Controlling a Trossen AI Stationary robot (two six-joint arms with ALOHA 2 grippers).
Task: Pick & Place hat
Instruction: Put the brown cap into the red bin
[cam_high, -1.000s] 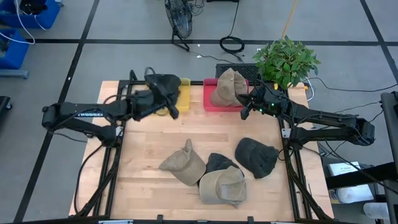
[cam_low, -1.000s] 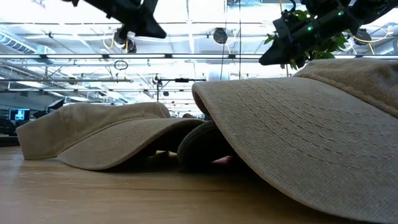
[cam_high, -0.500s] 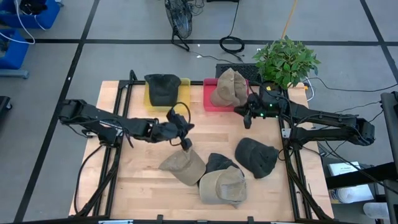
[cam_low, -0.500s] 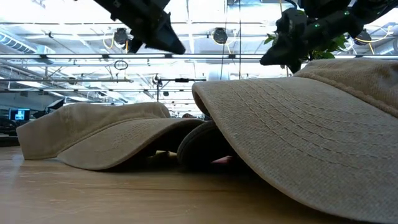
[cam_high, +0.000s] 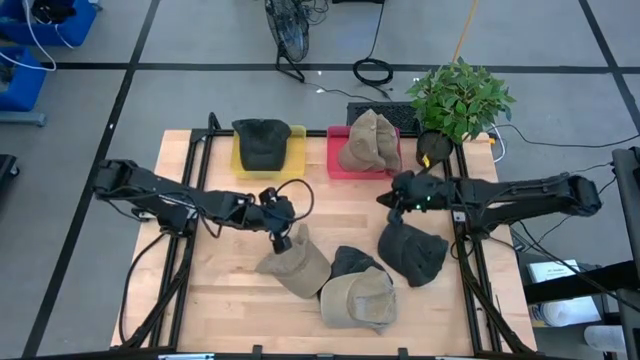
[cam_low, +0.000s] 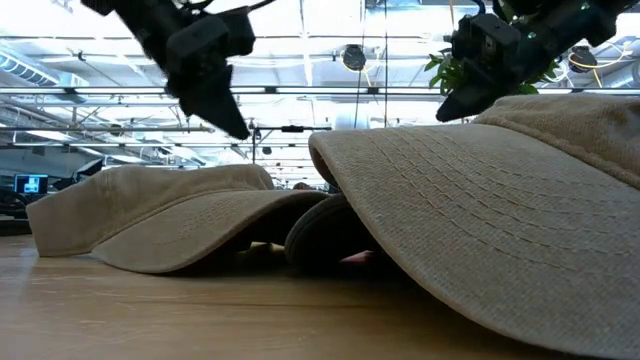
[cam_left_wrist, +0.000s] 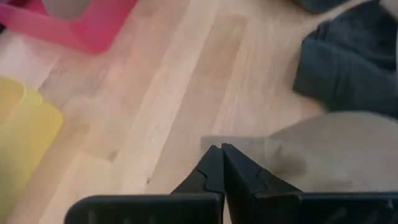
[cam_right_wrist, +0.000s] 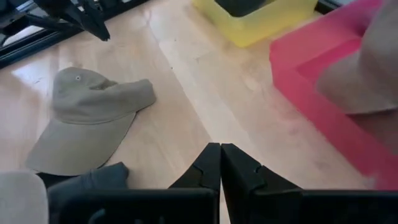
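Note:
Four hats lie on the wooden table: a tan hat (cam_high: 293, 265), a dark hat (cam_high: 350, 260), a second tan hat (cam_high: 360, 298) and a dark green hat (cam_high: 412, 250). Another dark hat (cam_high: 262, 143) sits in the yellow bin (cam_high: 296, 140). Tan hats (cam_high: 368, 140) fill the pink bin (cam_high: 335, 165). My left gripper (cam_high: 280, 240) (cam_left_wrist: 221, 149) is shut and hangs just above the first tan hat's (cam_left_wrist: 329, 149) far end. My right gripper (cam_high: 385, 200) (cam_right_wrist: 219, 146) is shut, above bare table between the pink bin (cam_right_wrist: 323, 74) and the dark green hat.
A potted plant (cam_high: 460, 95) stands at the table's far right corner. Bare wood lies between the bins and the hats, and along the table's left side. In the low view the near tan hat's brim (cam_low: 480, 220) fills the foreground, with both grippers above it.
The left gripper left the yellow bin, where the dark hat now lies, and swung toward the near edge and down to the tan hat's far end. The right gripper moved from beside the pink bin toward the near edge.

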